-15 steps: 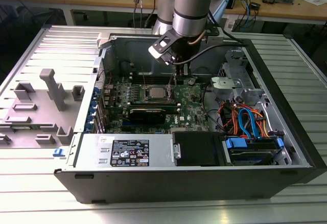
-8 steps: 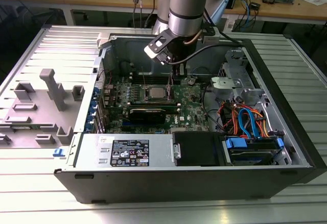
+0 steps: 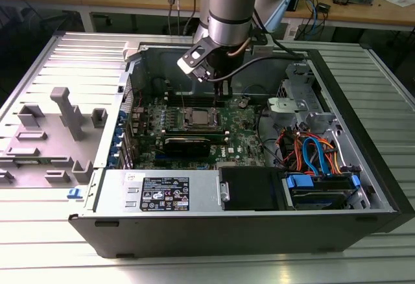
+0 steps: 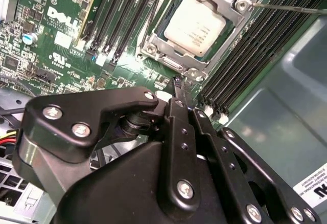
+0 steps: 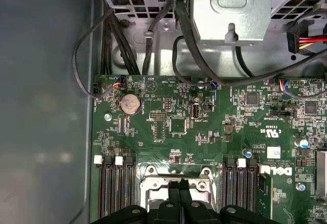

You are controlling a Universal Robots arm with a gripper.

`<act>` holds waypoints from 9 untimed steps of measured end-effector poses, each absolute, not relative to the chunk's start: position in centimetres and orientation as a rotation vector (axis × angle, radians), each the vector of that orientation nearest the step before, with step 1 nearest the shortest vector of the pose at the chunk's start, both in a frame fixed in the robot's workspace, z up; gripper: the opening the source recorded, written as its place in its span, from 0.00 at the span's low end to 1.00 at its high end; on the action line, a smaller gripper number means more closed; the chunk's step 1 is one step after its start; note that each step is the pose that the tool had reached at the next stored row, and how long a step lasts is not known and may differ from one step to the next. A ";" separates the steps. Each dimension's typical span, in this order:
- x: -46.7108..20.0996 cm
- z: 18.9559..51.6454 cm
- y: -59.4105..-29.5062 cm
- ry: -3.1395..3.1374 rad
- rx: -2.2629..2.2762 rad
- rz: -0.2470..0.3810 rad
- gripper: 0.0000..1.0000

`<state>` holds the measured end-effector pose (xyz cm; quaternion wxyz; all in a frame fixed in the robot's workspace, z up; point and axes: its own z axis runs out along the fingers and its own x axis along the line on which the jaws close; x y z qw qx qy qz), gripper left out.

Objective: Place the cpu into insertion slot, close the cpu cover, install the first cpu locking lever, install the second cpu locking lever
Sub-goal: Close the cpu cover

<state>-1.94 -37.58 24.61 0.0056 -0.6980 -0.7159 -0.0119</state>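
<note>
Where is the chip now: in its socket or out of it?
In. In the second wrist view, the chip lies flat inside the window of the lowered metal cover.

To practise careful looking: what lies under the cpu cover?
The cpu sits under the cpu cover, its silver top showing through the frame's window. Whatever lies beneath the chip is covered.

Exterior view overlooks the case [image 3: 194, 232]; both wrist views hug its motherboard [image 5: 204, 132] [image 4: 56, 45].
</note>
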 end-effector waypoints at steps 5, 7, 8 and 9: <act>-3.5 24.4 -37.6 -2.242 -2.185 -0.037 0.11; -4.4 24.3 -37.6 -2.242 -2.184 -0.037 0.11; -4.7 24.2 -37.6 -2.242 -2.184 -0.038 0.11; -5.4 24.2 -37.6 -2.242 -2.184 -0.037 0.11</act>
